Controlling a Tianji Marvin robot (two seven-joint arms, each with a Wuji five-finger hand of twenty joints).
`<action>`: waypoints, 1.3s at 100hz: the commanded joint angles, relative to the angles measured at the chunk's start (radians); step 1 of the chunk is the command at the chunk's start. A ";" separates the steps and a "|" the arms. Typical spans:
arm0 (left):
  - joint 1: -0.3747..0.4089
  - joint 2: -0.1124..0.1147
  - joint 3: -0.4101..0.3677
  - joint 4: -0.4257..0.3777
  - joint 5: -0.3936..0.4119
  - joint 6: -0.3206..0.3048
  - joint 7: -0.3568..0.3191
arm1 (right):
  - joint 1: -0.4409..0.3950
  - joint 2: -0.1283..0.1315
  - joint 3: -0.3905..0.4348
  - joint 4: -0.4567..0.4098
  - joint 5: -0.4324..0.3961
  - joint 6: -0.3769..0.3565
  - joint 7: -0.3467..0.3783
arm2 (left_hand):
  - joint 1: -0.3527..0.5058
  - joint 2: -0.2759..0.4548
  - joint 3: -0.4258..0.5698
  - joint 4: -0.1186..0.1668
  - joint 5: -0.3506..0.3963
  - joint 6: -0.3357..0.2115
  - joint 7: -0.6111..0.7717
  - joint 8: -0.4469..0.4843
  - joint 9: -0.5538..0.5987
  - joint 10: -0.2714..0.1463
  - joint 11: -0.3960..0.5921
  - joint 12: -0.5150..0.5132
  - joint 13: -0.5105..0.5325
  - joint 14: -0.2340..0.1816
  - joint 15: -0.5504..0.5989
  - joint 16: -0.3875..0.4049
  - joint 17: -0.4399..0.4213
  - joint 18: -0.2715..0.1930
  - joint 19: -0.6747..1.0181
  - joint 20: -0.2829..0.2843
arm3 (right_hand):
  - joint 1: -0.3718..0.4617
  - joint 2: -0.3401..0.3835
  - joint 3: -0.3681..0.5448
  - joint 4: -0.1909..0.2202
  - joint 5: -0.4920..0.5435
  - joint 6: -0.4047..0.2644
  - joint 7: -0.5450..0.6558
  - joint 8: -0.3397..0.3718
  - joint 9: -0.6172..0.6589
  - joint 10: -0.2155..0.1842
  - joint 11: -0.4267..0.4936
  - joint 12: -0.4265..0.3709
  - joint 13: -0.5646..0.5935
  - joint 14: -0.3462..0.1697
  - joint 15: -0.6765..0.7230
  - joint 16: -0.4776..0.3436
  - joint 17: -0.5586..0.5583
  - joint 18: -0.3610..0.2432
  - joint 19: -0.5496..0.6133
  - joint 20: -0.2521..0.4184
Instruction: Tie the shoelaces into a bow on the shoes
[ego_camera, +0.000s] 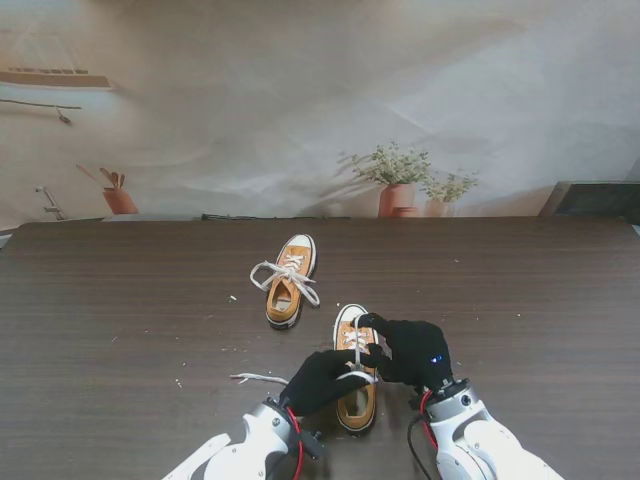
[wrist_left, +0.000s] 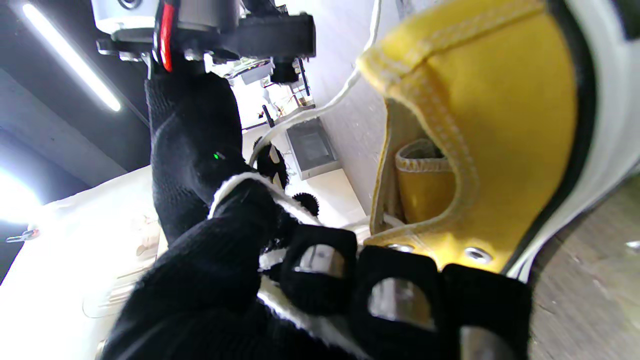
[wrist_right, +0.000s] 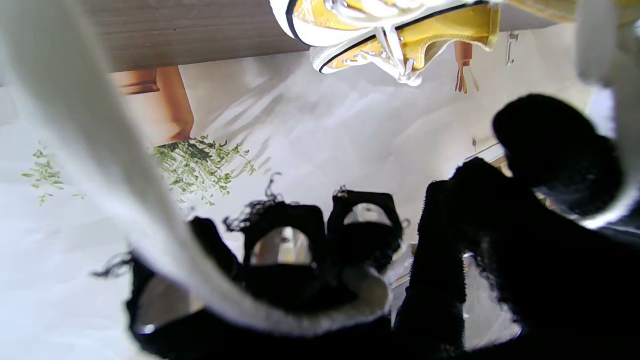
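Note:
Two yellow low-top sneakers lie on the dark wooden table (ego_camera: 120, 320). The near shoe (ego_camera: 355, 412) sits between my hands with its white lace (ego_camera: 357, 350) pulled up. My left hand (ego_camera: 322, 382), in a black glove, is shut on that lace beside the shoe's opening (wrist_left: 450, 165); a loose lace end (ego_camera: 258, 378) trails out to its left. My right hand (ego_camera: 410, 352) hovers over the shoe's tongue, fingers curled around a loop of the white lace (wrist_right: 115, 200). The far shoe (ego_camera: 288, 280) lies farther from me, its laces (ego_camera: 290, 275) tied loosely.
A printed backdrop with potted plants (ego_camera: 400, 180) stands behind the table's far edge. Small crumbs (ego_camera: 232, 297) dot the wood left of the shoes. A dark grey box (ego_camera: 595, 198) sits at the far right.

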 joint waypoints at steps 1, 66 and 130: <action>0.003 0.002 0.001 -0.009 0.003 -0.003 -0.019 | 0.022 -0.017 -0.009 0.015 0.014 0.000 0.002 | 0.018 -0.006 -0.039 -0.016 -0.019 -0.019 0.001 0.001 0.064 0.078 0.016 0.009 0.008 0.011 0.031 0.030 0.031 -0.218 0.250 -0.006 | -0.047 -0.012 0.000 0.009 0.028 -0.010 -0.013 0.025 0.044 -0.010 0.020 -0.011 0.029 0.007 0.051 0.025 0.028 0.009 0.078 0.020; 0.007 0.001 0.003 -0.011 0.004 -0.003 -0.013 | 0.040 -0.062 -0.040 0.040 0.156 -0.037 0.002 | 0.010 0.008 -0.038 -0.012 -0.003 -0.007 -0.047 -0.030 0.062 0.075 0.016 0.011 0.008 0.011 0.032 0.030 0.030 -0.215 0.250 -0.005 | -0.297 0.145 -0.261 -0.028 0.144 0.092 -0.086 0.002 0.099 0.043 0.008 0.000 0.026 0.053 0.083 0.066 0.031 0.062 0.116 0.049; 0.047 -0.001 -0.045 -0.033 0.002 0.009 0.018 | 0.022 -0.077 -0.013 0.076 0.267 -0.159 0.072 | 0.000 0.020 -0.054 -0.008 -0.007 0.003 -0.041 -0.020 0.061 0.064 0.018 0.011 0.008 0.011 0.033 0.031 0.029 -0.206 0.250 -0.005 | -0.556 0.560 -0.794 -0.025 0.088 0.121 -0.140 -0.022 0.052 0.129 -0.017 0.010 0.021 0.146 0.061 0.046 0.023 0.187 0.073 0.078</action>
